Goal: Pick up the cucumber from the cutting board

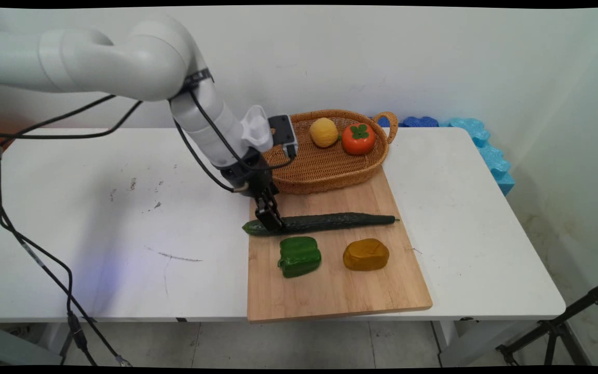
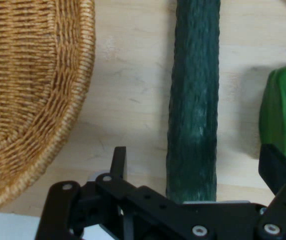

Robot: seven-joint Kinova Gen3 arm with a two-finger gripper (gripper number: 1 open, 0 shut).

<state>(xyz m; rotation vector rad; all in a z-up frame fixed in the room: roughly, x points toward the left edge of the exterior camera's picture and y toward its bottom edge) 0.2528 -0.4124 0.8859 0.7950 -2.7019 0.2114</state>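
Note:
A long dark green cucumber point(image 1: 330, 222) point(image 2: 195, 100) lies across a wooden cutting board point(image 1: 330, 296) point(image 2: 128, 100). My gripper point(image 1: 270, 222) point(image 2: 197, 165) is down at the cucumber's left end and open. One finger stands on each side of the cucumber, with a gap between each finger and its skin. A green bell pepper point(image 1: 299, 256) point(image 2: 285, 115) sits just in front of the cucumber, close to one finger. An orange-brown lump point(image 1: 365, 254) rests to the right of the pepper.
A wicker basket point(image 1: 330, 184) point(image 2: 33, 100) stands right behind the gripper at the board's far end. It holds a yellow fruit point(image 1: 324, 132) and an orange-red fruit with a green leaf top point(image 1: 358, 138). Blue foam pieces point(image 1: 486, 145) lie at the table's far right corner.

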